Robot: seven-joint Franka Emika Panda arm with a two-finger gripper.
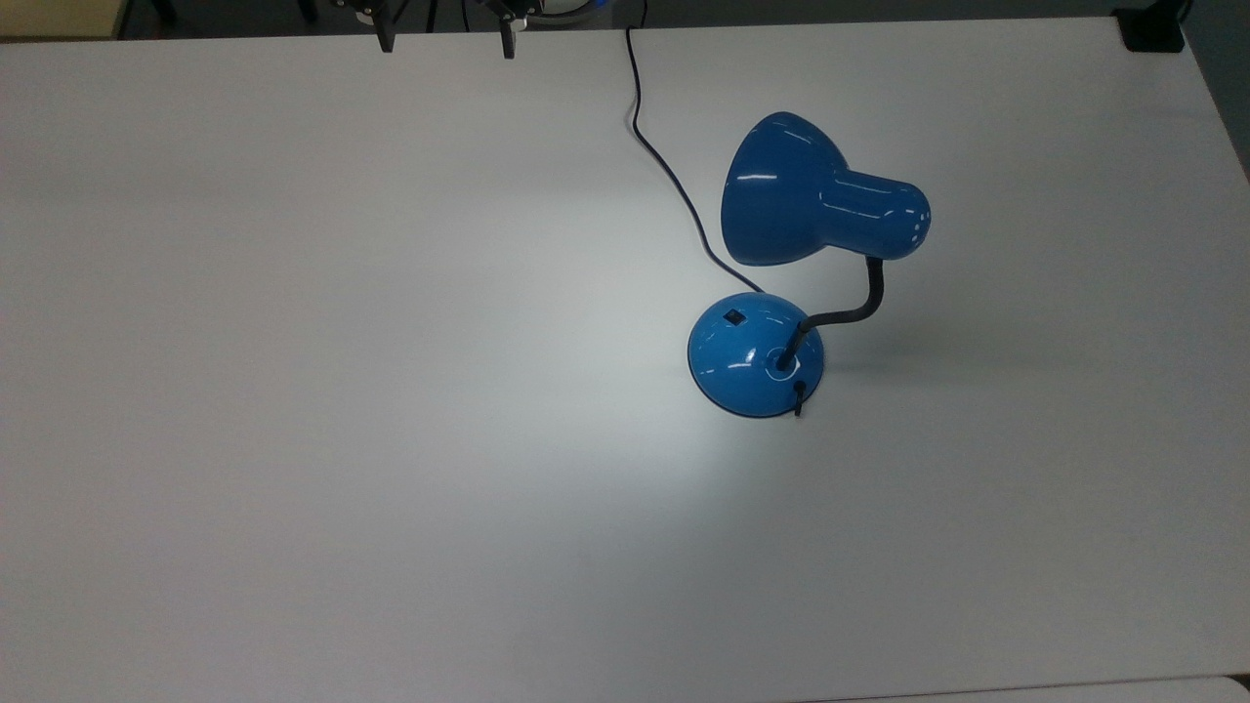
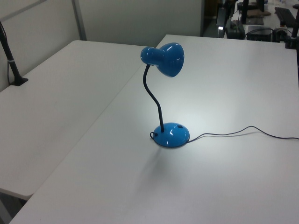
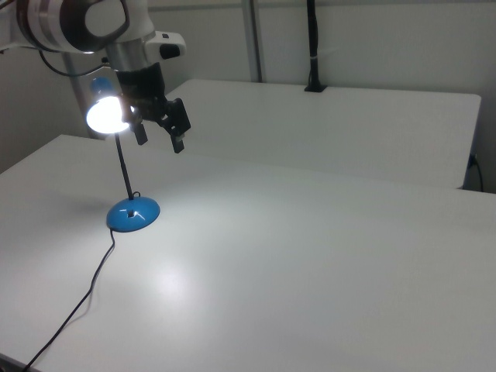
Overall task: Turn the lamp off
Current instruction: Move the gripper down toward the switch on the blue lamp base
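Observation:
The lamp stands on the white table [image 1: 391, 391], lit, and throws a bright patch on the tabletop. Its blue bell shade [image 1: 781, 195] leans over the round blue base [image 1: 752, 366], joined by a black gooseneck [image 1: 859, 308]. A small black switch [image 1: 732, 315] sits on the base's dome. The black cord [image 1: 664, 161] runs to the table's far edge. In the right view the bulb [image 3: 105, 115] glows above the base [image 3: 133, 215]. My gripper [image 3: 159, 143] hangs open in the air at the table's edge, well away from the shade, holding nothing. Its fingertips [image 1: 506, 44] peek in at the top view's upper edge.
A second white table [image 2: 46, 107] adjoins on the left view's left, with a black clamped post [image 2: 11, 60] on it. Another black clamp [image 1: 1152, 29] sits at the top view's upper right corner. Equipment [image 2: 252, 23] stands beyond the far edge.

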